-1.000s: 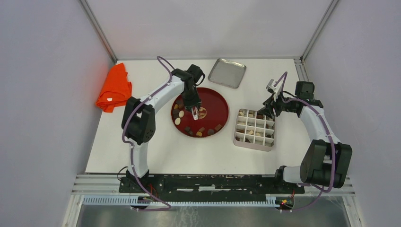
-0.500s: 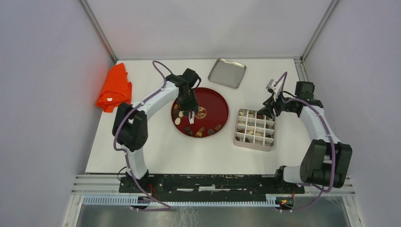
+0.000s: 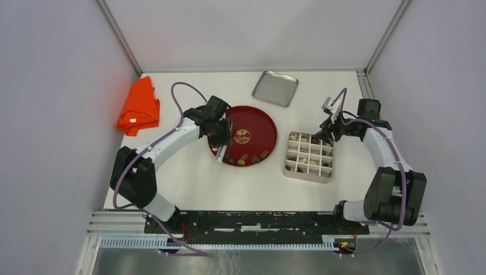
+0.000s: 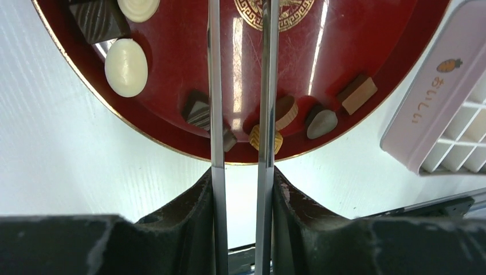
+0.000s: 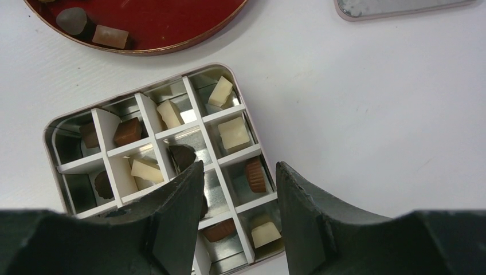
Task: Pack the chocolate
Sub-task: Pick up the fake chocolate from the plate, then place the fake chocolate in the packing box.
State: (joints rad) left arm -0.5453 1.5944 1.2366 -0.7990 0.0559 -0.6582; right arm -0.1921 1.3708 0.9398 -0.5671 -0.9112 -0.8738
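Note:
The chocolate lies as small pieces along the near rim of the red plate (image 3: 252,117) (image 4: 172,69): a white oval (image 4: 126,67), a dark striped piece (image 4: 198,110), a tan block (image 4: 356,93). More pieces, white (image 5: 234,133) and brown (image 5: 127,130), sit in cells of the divided tin box (image 3: 285,160) (image 5: 49,132). My left gripper (image 3: 228,146) (image 4: 240,172) is shut on metal tweezers (image 4: 215,86) over the plate's near-left part. The blades stand apart and their tips run out of the wrist view. My right gripper (image 3: 324,135) (image 5: 239,172) hangs open over the box, holding nothing.
An orange cloth (image 3: 138,106) lies at the far left of the table. A flat metal tray (image 3: 275,88) (image 5: 401,6) sits behind the plate. Frame posts and walls close in the back and sides.
The left arm swung left and nearer, carrying the tweezers from beside the plate's centre emblem to its near-left part. The right arm has not moved.

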